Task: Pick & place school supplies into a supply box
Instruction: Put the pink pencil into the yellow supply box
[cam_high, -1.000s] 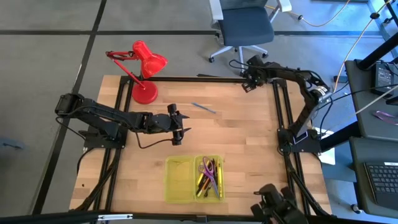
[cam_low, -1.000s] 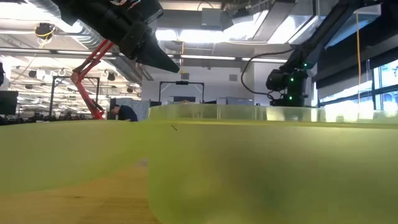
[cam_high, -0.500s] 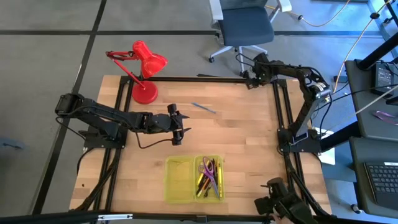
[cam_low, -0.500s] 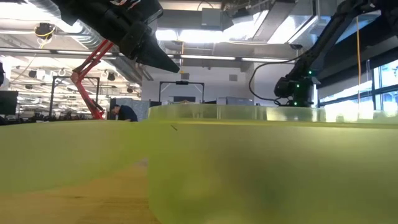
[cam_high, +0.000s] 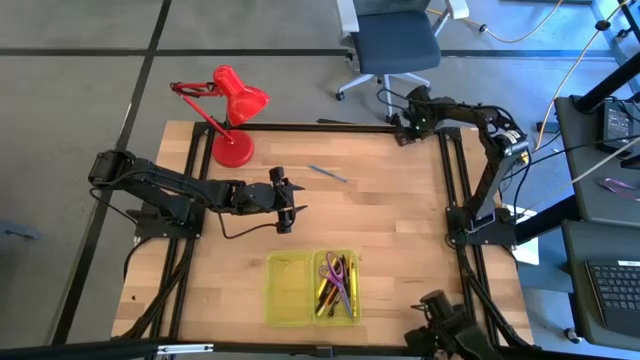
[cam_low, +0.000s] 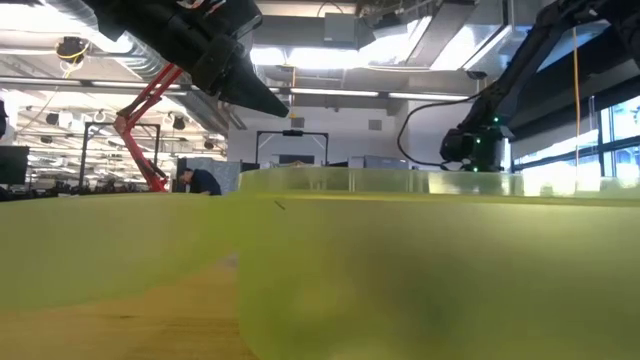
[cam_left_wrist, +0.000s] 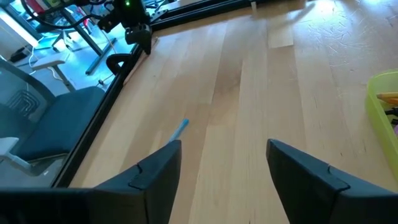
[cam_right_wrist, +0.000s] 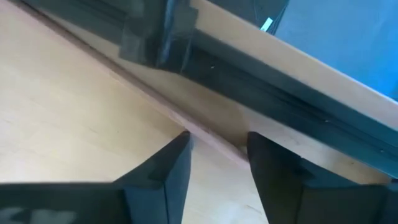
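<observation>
Table (cam_high: 400, 230) is pale butcher-block wood, narrow glued strips, smooth with a low satin sheen; black matt metal frame (cam_high: 330, 127) runs along its far edge and sides. Pencil case (cam_high: 285, 290) near the front is translucent yellow-green plastic, smooth and slightly glossy, with plastic-looking pens (cam_high: 328, 292) and purple-handled scissors (cam_high: 345, 285) in its right half; the loose blue pen (cam_high: 327, 173) further back looks like smooth plastic too. Desk lamp (cam_high: 236, 103) at far left is glossy red, gripper fingers (cam_left_wrist: 158, 171) are dark matt plastic, chair seat (cam_high: 397, 43) behind is dull blue-grey cloth.
</observation>
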